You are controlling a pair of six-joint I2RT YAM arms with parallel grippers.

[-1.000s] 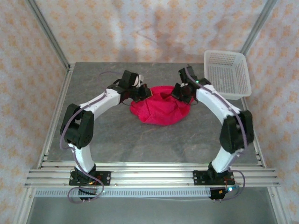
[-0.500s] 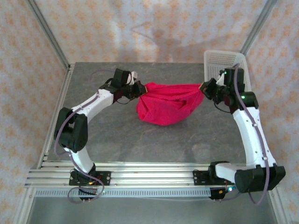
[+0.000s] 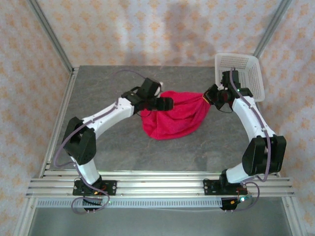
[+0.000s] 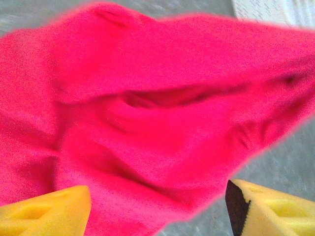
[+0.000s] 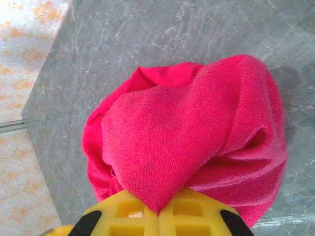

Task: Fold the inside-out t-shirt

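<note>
1. We see the inside-out t-shirt (image 3: 173,118) bunched in a red heap on the grey table (image 3: 123,145). It lies around the middle, toward the far side, between the two arms.
2. Our right gripper (image 3: 208,97) pinches the shirt's upper right corner. In its wrist view the yellow fingers (image 5: 133,219) are pressed together on a point of cloth.
3. From that pinch the upper edge stretches leftward, and the rest sags down onto the table.
4. Our left gripper (image 3: 167,103) sits at the shirt's upper left edge. Its fingers (image 4: 47,211) are spread wide, with red cloth between and beyond them, unclamped.
5. A white basket (image 3: 241,73) stands at the far right corner, just behind the right gripper.
</note>
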